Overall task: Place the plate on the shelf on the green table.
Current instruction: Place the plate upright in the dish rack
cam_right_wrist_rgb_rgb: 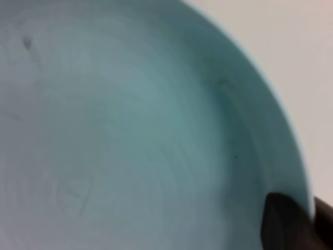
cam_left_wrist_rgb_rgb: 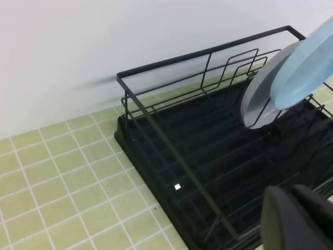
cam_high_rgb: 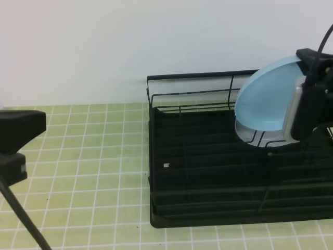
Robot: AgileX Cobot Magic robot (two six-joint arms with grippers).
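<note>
The light blue plate is held tilted on edge above the right rear part of the black wire shelf, gripped at its rim by the right claw, whose jaws are closed on it. In the right wrist view the plate's inner face fills almost the whole picture, and one dark fingertip is seen against the rim at the lower right. Just behind and below the blue plate, a grey-white plate is seen standing in the shelf's upright wire dividers; whether the two plates touch cannot be told. The shelf rests on the green tiled surface, close to the white wall. The left claw is kept well apart from the shelf, over the tiles at the left edge, closed and holding nothing.
</note>
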